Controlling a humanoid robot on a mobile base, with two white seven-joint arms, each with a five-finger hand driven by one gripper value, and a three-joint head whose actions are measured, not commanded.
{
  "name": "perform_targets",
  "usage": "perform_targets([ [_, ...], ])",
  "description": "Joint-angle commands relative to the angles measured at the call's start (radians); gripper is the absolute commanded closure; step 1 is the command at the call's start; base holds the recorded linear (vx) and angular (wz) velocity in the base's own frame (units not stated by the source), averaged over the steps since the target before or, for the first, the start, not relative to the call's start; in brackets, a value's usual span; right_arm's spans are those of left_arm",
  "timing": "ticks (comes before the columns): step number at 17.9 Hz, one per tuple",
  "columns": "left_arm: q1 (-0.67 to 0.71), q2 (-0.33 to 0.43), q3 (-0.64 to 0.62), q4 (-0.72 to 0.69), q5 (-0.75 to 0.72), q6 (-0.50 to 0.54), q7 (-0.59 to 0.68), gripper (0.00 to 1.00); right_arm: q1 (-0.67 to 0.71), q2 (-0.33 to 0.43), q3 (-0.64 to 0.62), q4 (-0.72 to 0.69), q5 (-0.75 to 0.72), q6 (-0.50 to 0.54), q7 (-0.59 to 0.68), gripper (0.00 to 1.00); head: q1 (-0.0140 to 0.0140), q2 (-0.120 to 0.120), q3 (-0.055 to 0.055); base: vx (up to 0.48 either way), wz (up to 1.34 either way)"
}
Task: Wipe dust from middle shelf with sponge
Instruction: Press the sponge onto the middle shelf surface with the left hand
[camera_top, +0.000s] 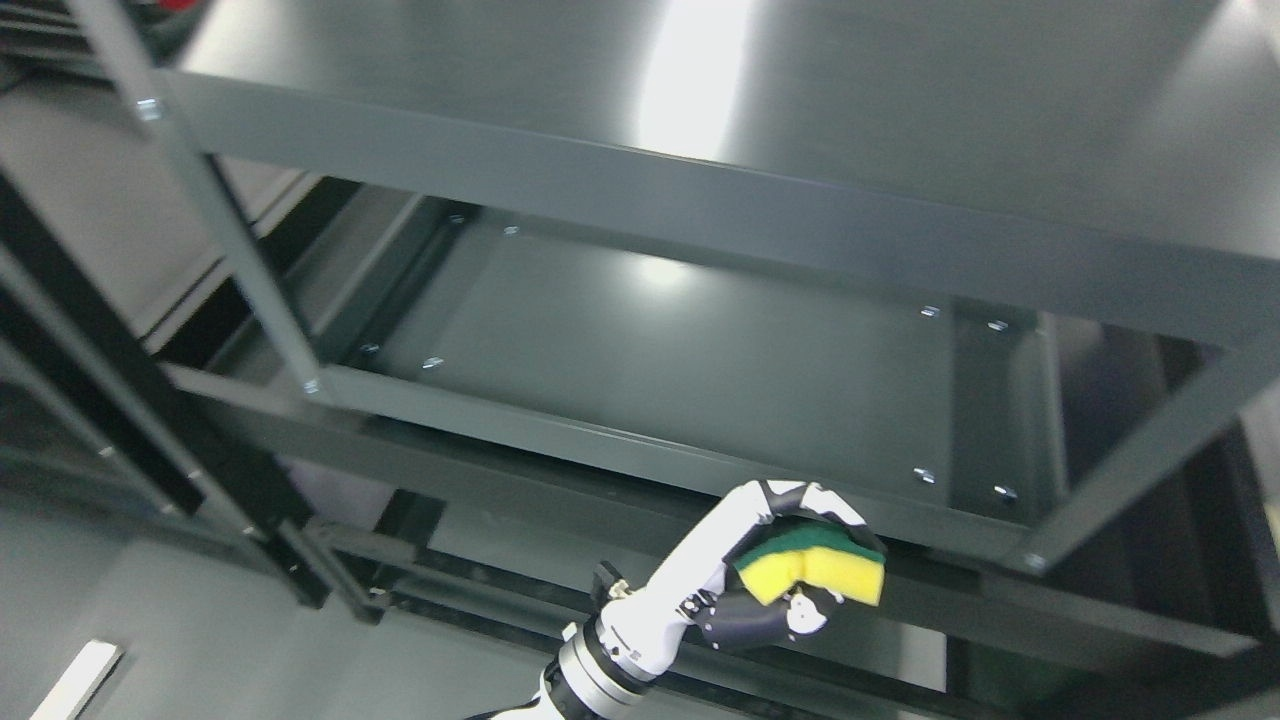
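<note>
Yellow-green sponge (812, 568) (one), one hand (775, 570) gripping

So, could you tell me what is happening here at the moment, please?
The robot is holding a yellow and green sponge in one hand, the sponge bent between its curled fingers. The hand is in front of and just below the front edge of the dark metal shelf, so the sponge is not yet on the shelf surface. Wiping does not appear to have begun. No other hand is in view.

One sponge (812, 568), one hand (770, 570)
</note>
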Motion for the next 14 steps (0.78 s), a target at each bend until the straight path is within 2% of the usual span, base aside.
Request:
perform_targets([
  [1,-0.063,0.017,-0.097,-0.034,-0.042,-0.128,-0.008,0.98,0.000,-0.017,-0.001,-0.017,0.000,0.001,0.000,0.00,0.0000,0.000,0.000,-0.027,-0.66],
  [3,-0.106,0.017,-0.046,-0.051,-0.107,-0.237,-0.009,0.99,0.000,-0.017,-0.001,-0.017,0.000,0.001,0.000,0.00,0.0000,0.000,0.000,-0.021,-0.60],
  [9,-0.238,0.017,0.174,-0.082,-0.133,-0.242,-0.023,0.99,0.000,-0.017,-0.001,-0.017,0.000,0.001,0.000,0.00,0.0000,0.000,0.000,-0.003,-0.33],
  [11,-0.233,0.017,0.248,-0.099,-0.133,-0.242,-0.038,0.99,0.000,-0.017,0.001,-0.017,0.000,0.001,0.000,0.00,0.0000,0.000,0.000,0.002,-0.01],
  [14,-0.227,0.017,0.288,-0.105,-0.133,-0.242,-0.040,0.99,0.000,-0.017,0.001,-0.017,0.000,0.001,0.000,0.00,0.0000,0.000,0.000,0.003,0.05],
])
